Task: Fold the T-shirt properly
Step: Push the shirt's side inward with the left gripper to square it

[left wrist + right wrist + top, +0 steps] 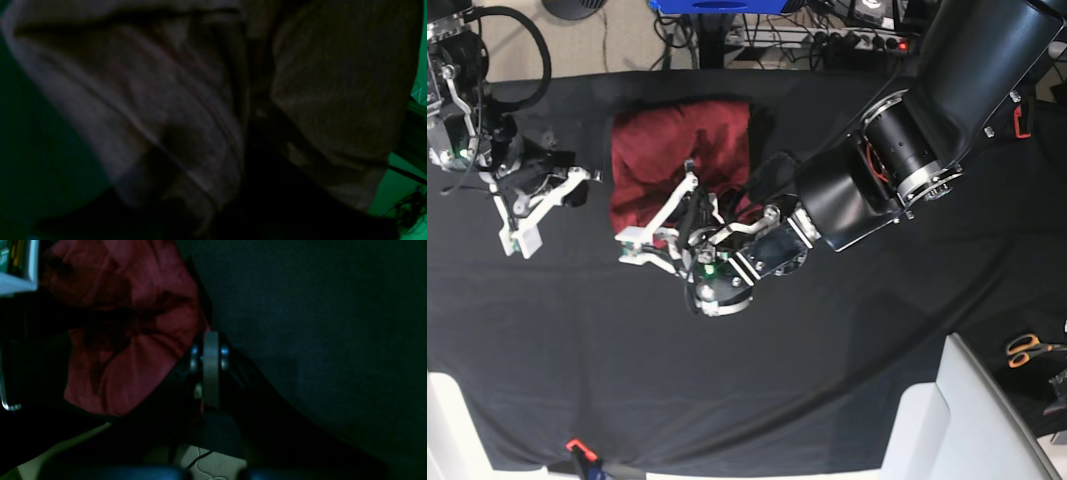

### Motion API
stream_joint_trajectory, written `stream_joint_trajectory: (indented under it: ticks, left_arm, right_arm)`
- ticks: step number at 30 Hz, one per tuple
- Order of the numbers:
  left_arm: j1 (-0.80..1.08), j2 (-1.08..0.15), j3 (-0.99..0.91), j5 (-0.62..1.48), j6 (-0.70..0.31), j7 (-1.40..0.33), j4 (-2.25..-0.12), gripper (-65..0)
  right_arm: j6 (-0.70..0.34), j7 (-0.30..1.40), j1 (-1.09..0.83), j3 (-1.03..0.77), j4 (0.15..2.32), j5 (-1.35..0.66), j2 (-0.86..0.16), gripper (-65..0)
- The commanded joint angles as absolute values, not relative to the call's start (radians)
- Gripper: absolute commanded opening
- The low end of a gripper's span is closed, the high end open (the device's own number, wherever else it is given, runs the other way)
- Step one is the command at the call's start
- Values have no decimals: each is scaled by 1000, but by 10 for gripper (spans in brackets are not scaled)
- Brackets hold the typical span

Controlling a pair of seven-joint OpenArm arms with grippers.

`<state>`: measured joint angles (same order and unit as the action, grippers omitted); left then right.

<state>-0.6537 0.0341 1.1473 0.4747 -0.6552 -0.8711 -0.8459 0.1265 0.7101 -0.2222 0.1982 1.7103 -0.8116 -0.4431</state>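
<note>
The dark-red T-shirt [677, 150] lies as a bunched, roughly rectangular bundle on the black table cloth [827, 380], left of centre. My left gripper [652, 242] reaches in from the right, and its white fingers are shut on the T-shirt's near edge. In the left wrist view, blurred cloth of the T-shirt [183, 100] fills the picture and hides the fingers. My right gripper [524, 228] sits to the left, apart from the T-shirt, and is shut on nothing. In the right wrist view its fingers [210, 370] are pressed together, with the T-shirt [126, 323] to their left.
Orange-handled scissors [1027, 348] lie at the right edge. A white panel [947, 420] stands at the front right. A small orange clip [577, 447] sits on the table's near edge. Cables and a power strip [847, 38] run behind the far edge.
</note>
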Motion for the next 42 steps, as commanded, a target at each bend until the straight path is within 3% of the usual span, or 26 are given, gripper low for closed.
stream_joint_trajectory:
  ticks: [1,9,42]
  left_arm:
    - [-684,54,1142,455,-657,-857,-858,-650]
    - [-638,91,1130,303,-698,-857,-858,-650]
    - [-647,90,1132,303,-698,-799,-854,-643]
  right_arm:
    - [124,699,-211,185,1724,-822,-453,-650]
    - [124,697,-243,74,1724,-822,-403,-650]
    - [120,697,-246,53,1722,-820,-398,-650]
